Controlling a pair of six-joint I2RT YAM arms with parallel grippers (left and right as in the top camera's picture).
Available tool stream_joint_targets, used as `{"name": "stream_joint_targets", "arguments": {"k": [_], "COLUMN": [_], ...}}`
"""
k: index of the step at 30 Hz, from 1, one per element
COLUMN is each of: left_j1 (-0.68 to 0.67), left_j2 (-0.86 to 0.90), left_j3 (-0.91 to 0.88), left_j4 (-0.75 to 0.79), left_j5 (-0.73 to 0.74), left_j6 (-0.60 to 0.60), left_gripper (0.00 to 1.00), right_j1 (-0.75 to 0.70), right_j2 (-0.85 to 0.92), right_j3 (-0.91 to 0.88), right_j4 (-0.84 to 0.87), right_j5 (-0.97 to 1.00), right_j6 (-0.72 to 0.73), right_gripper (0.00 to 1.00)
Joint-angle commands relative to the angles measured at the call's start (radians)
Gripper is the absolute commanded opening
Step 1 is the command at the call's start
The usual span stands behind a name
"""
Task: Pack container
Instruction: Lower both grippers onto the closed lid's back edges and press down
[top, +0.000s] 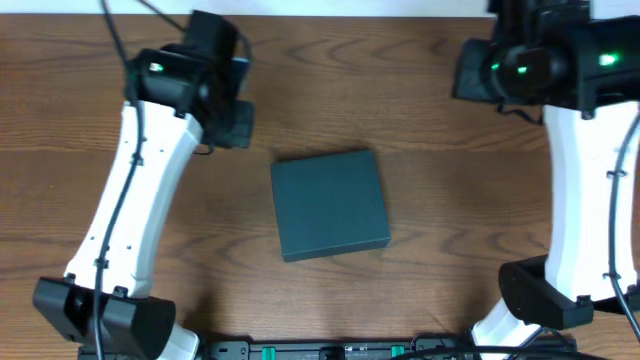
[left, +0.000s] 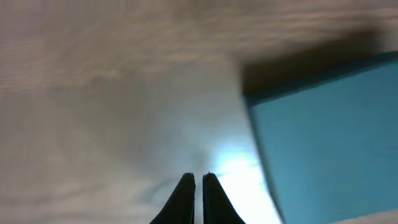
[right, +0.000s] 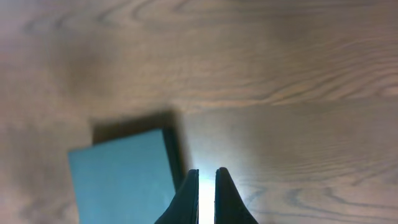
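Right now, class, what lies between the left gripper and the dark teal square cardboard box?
Nothing but bare brown wooden table: in the left wrist view, only wood grain separates the shut left gripper from the dark teal square cardboard box.

We can read no text, label, brand, number or sign in any view. The box (top: 330, 204) shows a plain teal top. The dark strip (top: 330, 351) at 6 o'clock in the overhead view carries tiny green and white marks, too small for us to read.
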Motion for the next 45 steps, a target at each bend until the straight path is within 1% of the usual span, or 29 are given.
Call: {"name": "stream_joint_targets", "arguments": {"k": [1,3,8,13,21,24,29,31,37,45], "left_j1": [-0.052,-0.066,-0.068,-0.080,-0.110,-0.110,-0.110,-0.110,-0.111,-0.113], "left_j2": [-0.014,-0.011,0.018,0.068,0.112,0.115,0.127,0.134,0.146,0.146], "left_j3": [0.012,0.001,-0.023,-0.024,-0.024,-0.025,-0.029,-0.034,-0.096,-0.188], "left_j4": [0.045,0.081,0.137,0.146,0.144,0.145,0.142,0.141,0.154,0.199], "left_j5": [0.012,0.011,0.015,0.076,0.116,0.116,0.120,0.124,0.146,0.146], "left_j6": [-0.016,-0.017,-0.017,-0.016,-0.016,-0.016,-0.016,-0.016,-0.016,-0.017], "left_gripper": [0.06,0.06,0.06,0.06,0.06,0.06,0.06,0.06,0.06,0.06], "right_j1": [0.069,0.101,0.182,0.241,0.294,0.314,0.344,0.346,0.351,0.417], "right_j2": [0.010,0.010,0.009,0.009,-0.006,-0.047,-0.164,-0.199,-0.232,-0.232], "right_j3": [-0.077,-0.127,-0.293,-0.441,-0.649,-0.756,-0.950,-1.001,-1.080,-1.186], "right_j4": [0.007,0.022,0.127,0.235,0.353,0.404,0.508,0.531,0.546,0.639], "right_j5": [-0.016,-0.013,-0.013,-0.018,-0.054,-0.060,-0.073,-0.073,-0.073,-0.073], "right_j6": [-0.048,-0.056,-0.109,-0.138,-0.150,-0.143,-0.105,-0.098,-0.100,-0.099], "right_gripper": [0.01,0.01,0.02,0.02,0.02,0.01,0.02,0.01,0.01,0.02]}}
